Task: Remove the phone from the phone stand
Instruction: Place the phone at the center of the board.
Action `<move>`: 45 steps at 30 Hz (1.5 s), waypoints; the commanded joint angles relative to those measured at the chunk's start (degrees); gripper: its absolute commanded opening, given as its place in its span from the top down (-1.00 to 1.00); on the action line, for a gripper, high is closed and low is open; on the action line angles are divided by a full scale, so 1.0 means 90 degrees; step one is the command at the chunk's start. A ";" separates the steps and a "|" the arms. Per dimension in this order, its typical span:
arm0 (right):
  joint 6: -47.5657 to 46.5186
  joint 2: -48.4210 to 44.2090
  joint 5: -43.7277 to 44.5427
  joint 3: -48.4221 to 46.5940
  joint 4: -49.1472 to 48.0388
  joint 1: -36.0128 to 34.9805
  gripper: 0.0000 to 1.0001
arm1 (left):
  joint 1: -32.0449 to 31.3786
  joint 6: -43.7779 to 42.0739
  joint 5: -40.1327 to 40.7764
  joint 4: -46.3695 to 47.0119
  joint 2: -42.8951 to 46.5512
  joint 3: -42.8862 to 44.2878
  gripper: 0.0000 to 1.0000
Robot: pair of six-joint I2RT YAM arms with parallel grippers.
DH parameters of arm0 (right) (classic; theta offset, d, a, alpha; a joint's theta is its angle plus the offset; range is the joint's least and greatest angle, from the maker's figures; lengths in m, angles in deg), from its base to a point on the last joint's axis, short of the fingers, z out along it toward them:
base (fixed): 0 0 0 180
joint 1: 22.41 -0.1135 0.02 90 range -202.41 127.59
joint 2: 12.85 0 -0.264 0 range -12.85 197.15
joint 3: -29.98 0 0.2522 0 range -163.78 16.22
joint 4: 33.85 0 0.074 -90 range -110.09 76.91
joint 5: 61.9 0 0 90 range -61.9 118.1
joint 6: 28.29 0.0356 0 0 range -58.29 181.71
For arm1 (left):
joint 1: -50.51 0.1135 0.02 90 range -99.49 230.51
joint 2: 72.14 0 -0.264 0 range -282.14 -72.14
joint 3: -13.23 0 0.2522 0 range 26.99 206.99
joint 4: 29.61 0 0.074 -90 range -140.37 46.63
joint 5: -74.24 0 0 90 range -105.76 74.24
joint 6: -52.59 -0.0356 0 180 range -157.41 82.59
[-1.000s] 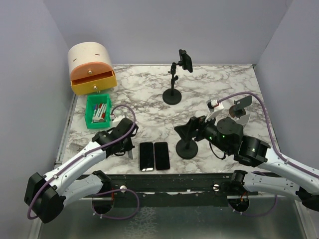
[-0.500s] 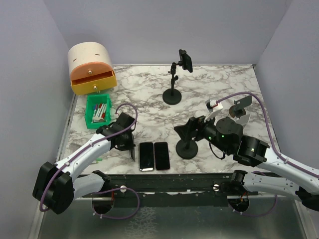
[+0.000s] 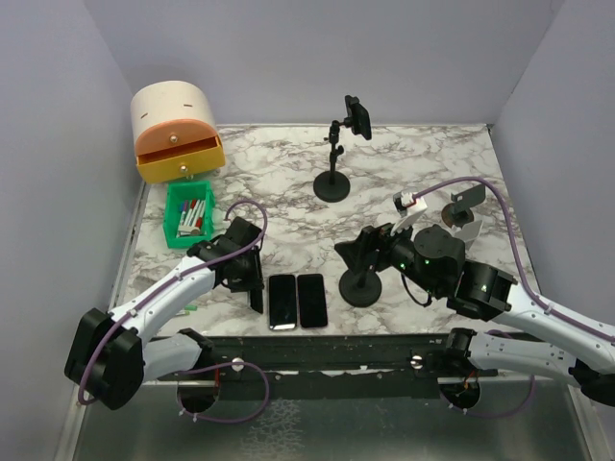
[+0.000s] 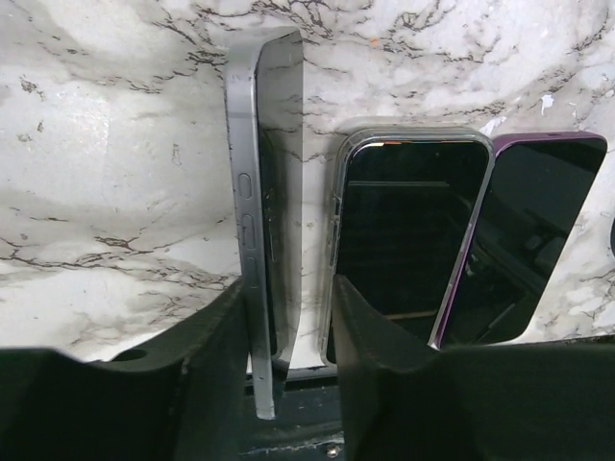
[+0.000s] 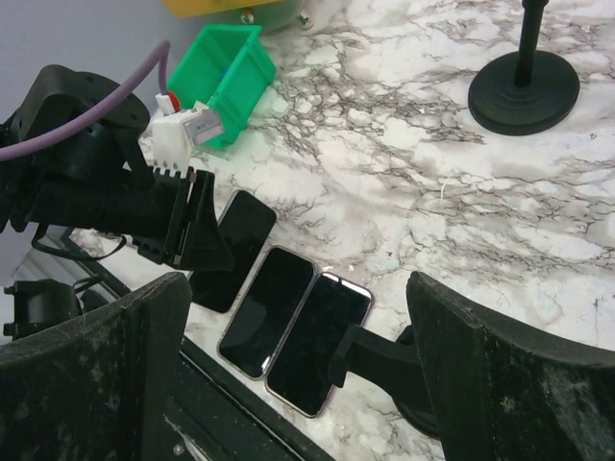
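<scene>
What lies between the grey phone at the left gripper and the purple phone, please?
A phone in a clear case lies flat between the grey phone and the purple phone; the left wrist view shows it clearly.

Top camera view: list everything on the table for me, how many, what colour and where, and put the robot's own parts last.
table: one, white and grey marble, under everything
drawer box: one, beige over orange and yellow, far left corner
bin: one, green, just nearer than the drawer box
markers: several, mixed colours, inside the bin
far stand: one, black, far centre
mounted phone: one, black, clamped on the far stand
near stand: one, black, near centre, no phone seen on it
clear-cased phone: one, dark, flat at the near edge
purple phone: one, flat, right beside it
grey phone: one, on its long edge, left of the clear-cased phone
left tool: opening around the grey phone
right tool: open, at the near stand's clamp
</scene>
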 commanded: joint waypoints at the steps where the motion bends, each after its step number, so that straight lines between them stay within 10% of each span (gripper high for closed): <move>1: -0.0135 -0.0060 0.0203 0.0085 -0.0110 -0.0020 -1.00 | 0.0032 0.0122 0.0317 -0.0118 0.0141 0.0077 0.18; 26: -0.0107 -0.0136 0.1067 -0.0017 0.0715 -0.0020 -0.99 | 0.0032 0.0300 0.1457 -0.0382 0.1092 0.0322 -0.14; 45: 0.0669 0.0095 0.0823 0.0201 0.1514 -0.0020 -1.00 | 0.0032 -0.1272 0.1581 0.3182 0.2622 -0.0570 -0.62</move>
